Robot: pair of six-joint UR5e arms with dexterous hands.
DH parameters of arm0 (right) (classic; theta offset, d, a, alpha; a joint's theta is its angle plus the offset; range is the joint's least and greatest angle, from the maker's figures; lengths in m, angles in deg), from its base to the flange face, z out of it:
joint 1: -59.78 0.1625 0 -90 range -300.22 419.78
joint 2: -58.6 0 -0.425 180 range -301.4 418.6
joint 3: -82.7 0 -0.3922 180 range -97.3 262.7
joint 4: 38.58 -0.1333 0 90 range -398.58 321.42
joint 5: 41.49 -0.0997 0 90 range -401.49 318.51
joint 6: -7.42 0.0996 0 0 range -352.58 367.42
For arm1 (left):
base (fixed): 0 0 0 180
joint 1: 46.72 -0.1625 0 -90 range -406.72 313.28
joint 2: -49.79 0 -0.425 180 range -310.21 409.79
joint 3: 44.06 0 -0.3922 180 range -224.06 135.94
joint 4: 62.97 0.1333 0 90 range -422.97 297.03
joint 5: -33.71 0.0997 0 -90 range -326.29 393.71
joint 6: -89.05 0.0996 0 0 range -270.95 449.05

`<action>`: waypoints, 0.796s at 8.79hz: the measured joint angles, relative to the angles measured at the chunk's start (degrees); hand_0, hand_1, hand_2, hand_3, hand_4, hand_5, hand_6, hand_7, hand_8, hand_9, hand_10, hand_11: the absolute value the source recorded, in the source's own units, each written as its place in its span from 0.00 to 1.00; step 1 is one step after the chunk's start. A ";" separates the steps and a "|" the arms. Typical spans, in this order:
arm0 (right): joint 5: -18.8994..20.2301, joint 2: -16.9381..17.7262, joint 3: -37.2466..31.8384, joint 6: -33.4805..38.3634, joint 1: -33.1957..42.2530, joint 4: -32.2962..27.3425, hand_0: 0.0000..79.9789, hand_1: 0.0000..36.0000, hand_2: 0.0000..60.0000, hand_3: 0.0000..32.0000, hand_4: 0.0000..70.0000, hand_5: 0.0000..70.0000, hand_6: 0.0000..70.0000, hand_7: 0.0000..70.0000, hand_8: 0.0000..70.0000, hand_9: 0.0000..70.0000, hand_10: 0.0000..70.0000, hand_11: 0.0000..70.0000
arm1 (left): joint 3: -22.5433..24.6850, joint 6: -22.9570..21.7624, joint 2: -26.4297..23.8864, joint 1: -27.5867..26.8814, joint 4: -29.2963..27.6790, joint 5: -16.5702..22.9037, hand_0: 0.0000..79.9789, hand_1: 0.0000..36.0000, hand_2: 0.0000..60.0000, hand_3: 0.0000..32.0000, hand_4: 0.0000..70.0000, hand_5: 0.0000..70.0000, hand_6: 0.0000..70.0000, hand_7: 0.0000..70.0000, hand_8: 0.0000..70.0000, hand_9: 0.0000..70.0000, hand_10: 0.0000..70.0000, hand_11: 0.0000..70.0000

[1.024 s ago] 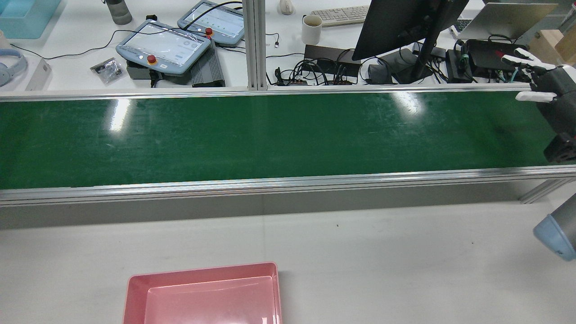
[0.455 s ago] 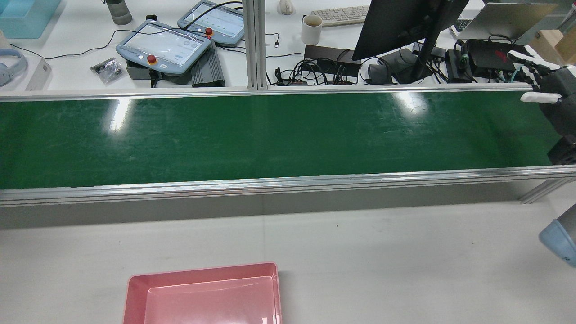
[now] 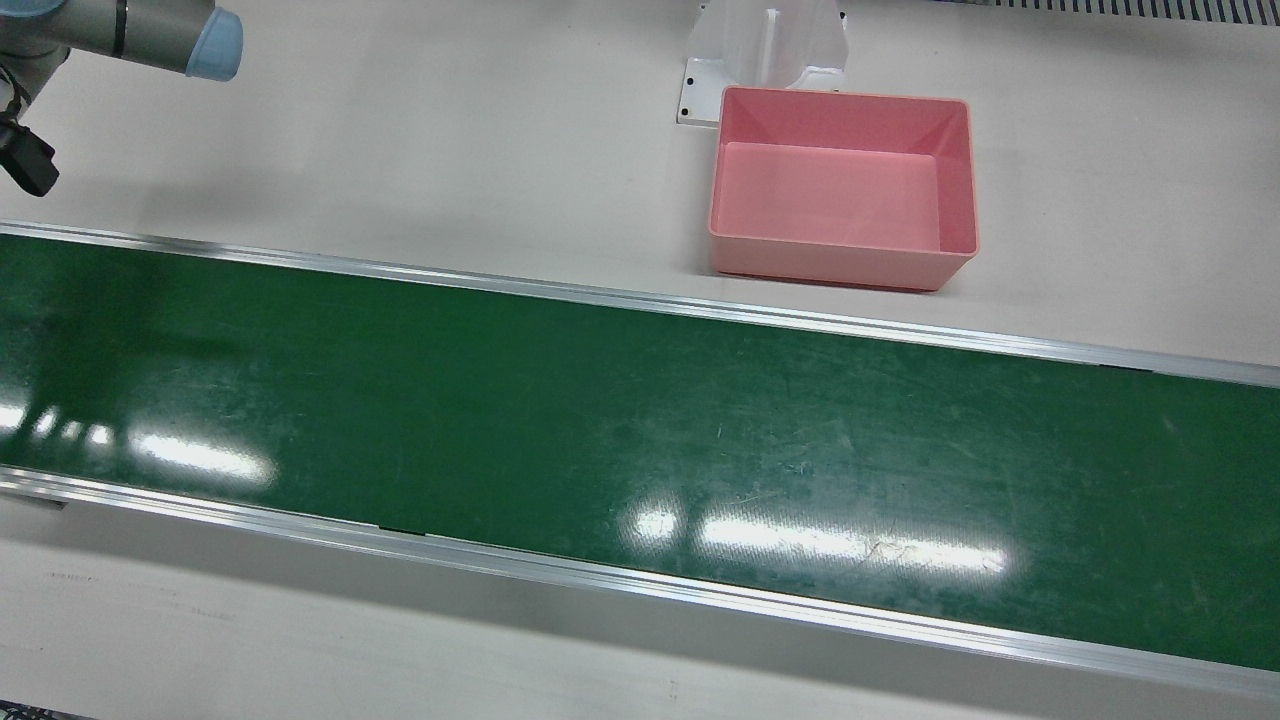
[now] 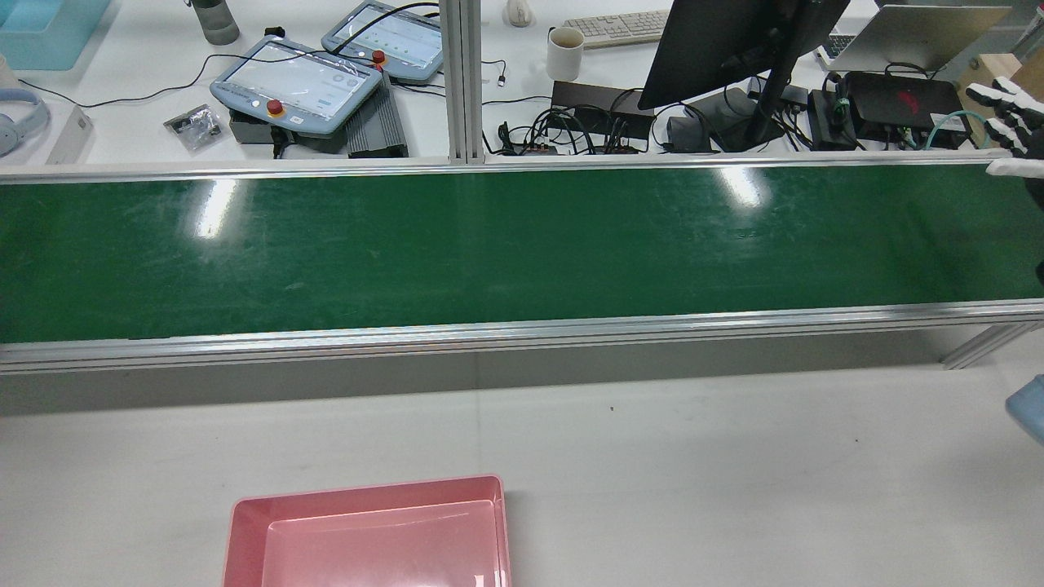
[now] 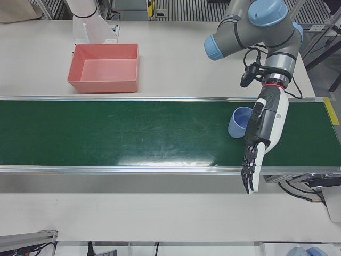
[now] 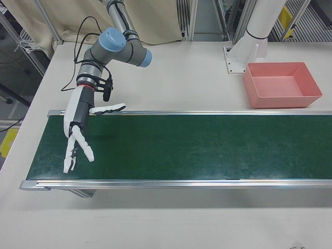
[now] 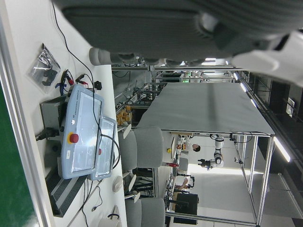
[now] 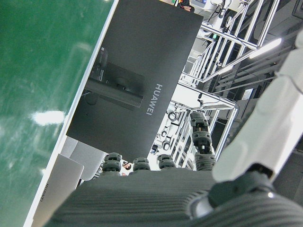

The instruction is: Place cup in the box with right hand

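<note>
Both hands are empty with fingers spread, right hand (image 6: pixel 78 127) over the belt (image 6: pixel 197 148), cup (image 5: pixel 240 121) well apart at the belt's left end beside the left hand (image 5: pixel 265 128); probably light, stiff, slick plastic, so wrap its wall mid-height.

Blue cup (image 5: pixel 239 122), pink box (image 3: pixel 842 187), green belt (image 3: pixel 600 430)

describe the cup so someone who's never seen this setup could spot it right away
Follow the long green conveyor belt to the end where the left hand hangs. The cup sits on the belt close beside that hand; it is light blue, the only object on the belt, while the pink box lies off it.
</note>
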 measured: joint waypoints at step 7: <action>5.77 -2.02 -0.25 2.57 5.04 -0.06 0.58 0.10 0.00 0.69 0.16 0.04 0.01 0.17 0.00 0.05 0.05 0.08 | 0.20 0.00 -0.06 0.04 0.10 0.00 0.00 0.00 0.00 0.00 0.00 0.00 0.00 0.00 0.00 0.00 0.00 0.00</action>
